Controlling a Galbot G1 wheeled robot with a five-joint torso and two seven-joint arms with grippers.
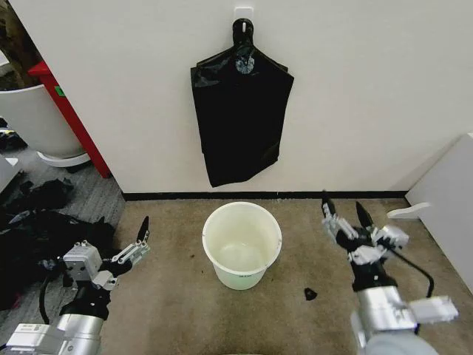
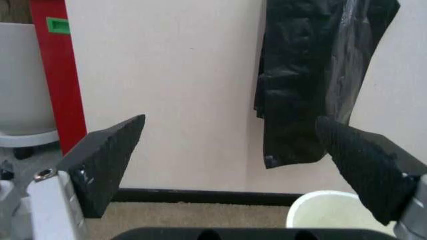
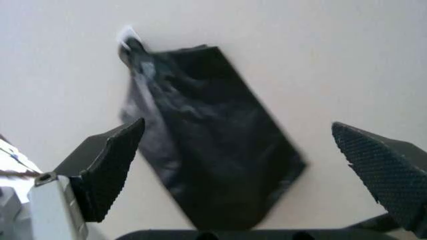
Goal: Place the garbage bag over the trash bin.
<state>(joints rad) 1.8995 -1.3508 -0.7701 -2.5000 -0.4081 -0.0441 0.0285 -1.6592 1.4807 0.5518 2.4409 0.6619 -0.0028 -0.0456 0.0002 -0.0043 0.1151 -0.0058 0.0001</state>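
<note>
The trash bin [image 1: 238, 278], a small cream-white bucket, stands upright on the brown carpet below the wall; its rim also shows in the left wrist view [image 2: 333, 212]. The garbage bag is in plain view: a knotted bunch of flat black bags [image 1: 240, 118] [image 2: 313, 75] [image 3: 213, 150] hangs from a wall hook above the bin. My left gripper [image 1: 134, 246] [image 2: 230, 122] is open, low and to the left of the bin. On the bin's right, my right gripper [image 1: 342, 207] [image 3: 238, 125] is open too, pointing up at the bunch. Neither holds anything.
A large white tub [image 1: 29, 118] and a red post [image 1: 70, 118] stand at the back left. A heap of black cloth-like stuff [image 1: 37, 222] lies on the floor left. A white panel [image 1: 451, 200] borders the right. A small black scrap [image 1: 310, 294] lies near the bin.
</note>
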